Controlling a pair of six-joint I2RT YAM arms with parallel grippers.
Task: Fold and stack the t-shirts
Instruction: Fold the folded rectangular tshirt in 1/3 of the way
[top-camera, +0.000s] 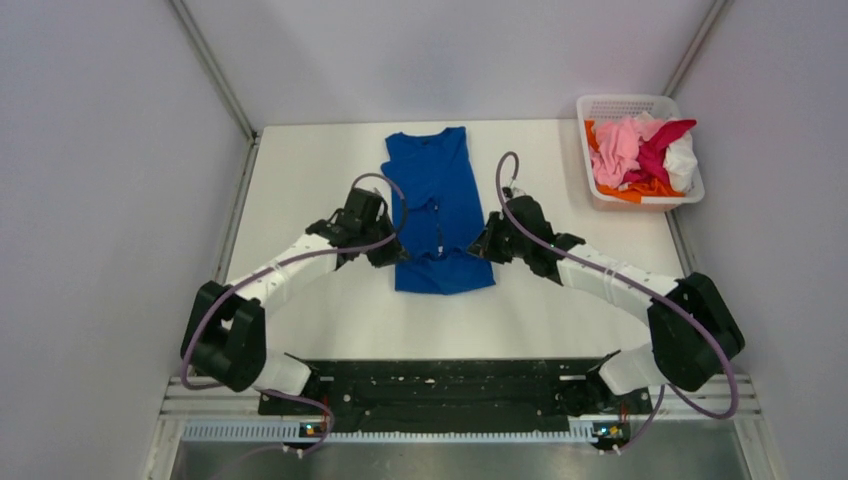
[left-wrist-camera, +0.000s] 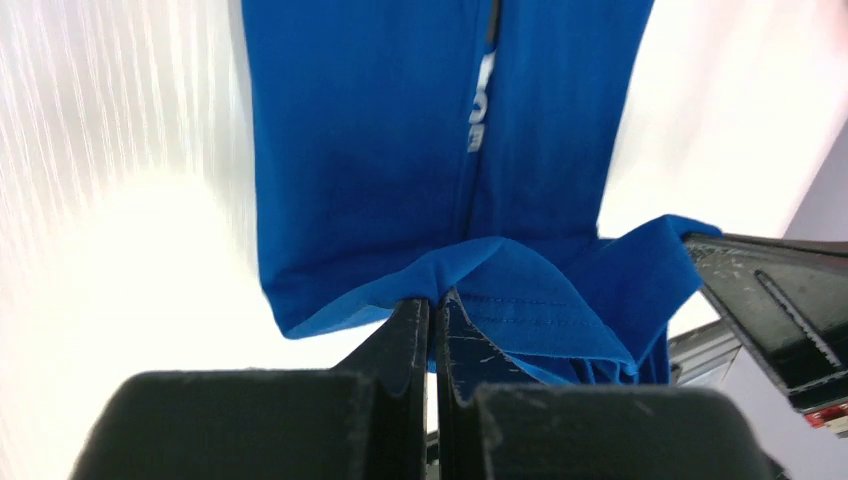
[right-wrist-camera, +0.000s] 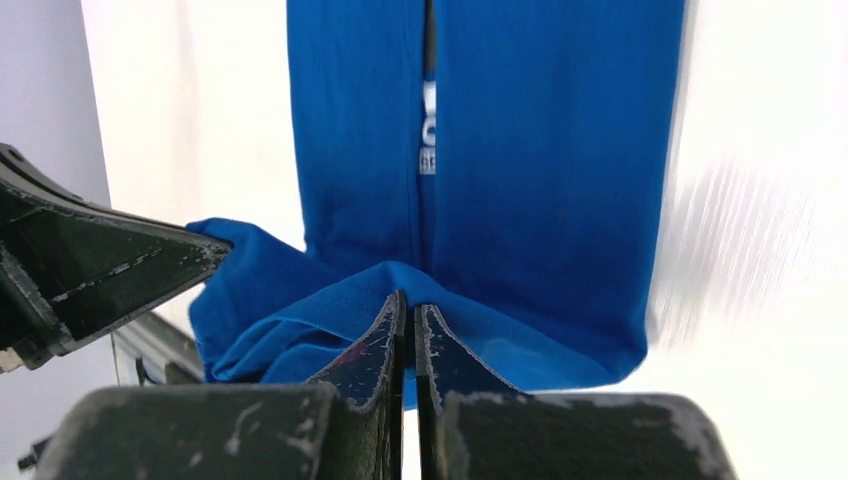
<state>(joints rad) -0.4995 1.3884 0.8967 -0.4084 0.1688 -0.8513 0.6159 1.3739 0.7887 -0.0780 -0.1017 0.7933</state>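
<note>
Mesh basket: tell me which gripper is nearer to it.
Right. The right gripper pinches the blue t-shirt at its edge on the basket side; the left gripper pinches the opposite edge, farther away.

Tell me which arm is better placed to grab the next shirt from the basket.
The right. The basket sits at the far right corner, nearest that arm. But the right gripper and the left gripper are both shut on the blue shirt's hem.

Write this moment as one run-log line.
step: folding blue t-shirt | left gripper: shut on near edge | right gripper: same | basket: holds other shirts
</note>
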